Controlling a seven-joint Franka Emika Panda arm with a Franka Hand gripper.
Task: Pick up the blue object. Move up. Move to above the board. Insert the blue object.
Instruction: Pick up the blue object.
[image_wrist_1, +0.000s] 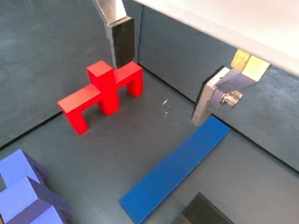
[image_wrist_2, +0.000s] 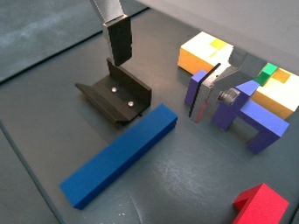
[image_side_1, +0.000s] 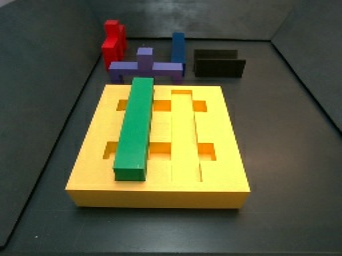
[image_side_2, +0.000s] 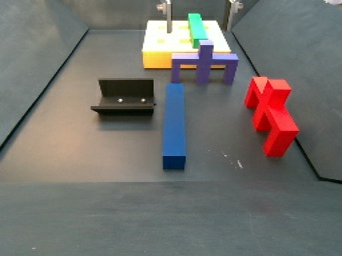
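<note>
The gripper (image_wrist_1: 163, 74) hung above the floor with its jaws spread wide and nothing between them; its fingers (image_wrist_2: 119, 39) touched no piece in both wrist views. The blue bar (image_side_2: 174, 124) lay flat on the floor below, between the fixture (image_side_2: 126, 98) and the red block (image_side_2: 271, 115), apart from both. The board (image_side_1: 159, 150) sat well away, with the green bar (image_side_1: 136, 126) in a groove and the purple block (image_side_1: 148, 69) just beyond it.

A long dark blue rectangular bar (image_wrist_2: 121, 157) is seen lying flat on the grey floor, beside the dark L-shaped fixture (image_wrist_2: 115, 97). The gripper (image_wrist_2: 163, 63) is held above it, silver fingers (image_wrist_2: 119, 39) spread apart.
</note>
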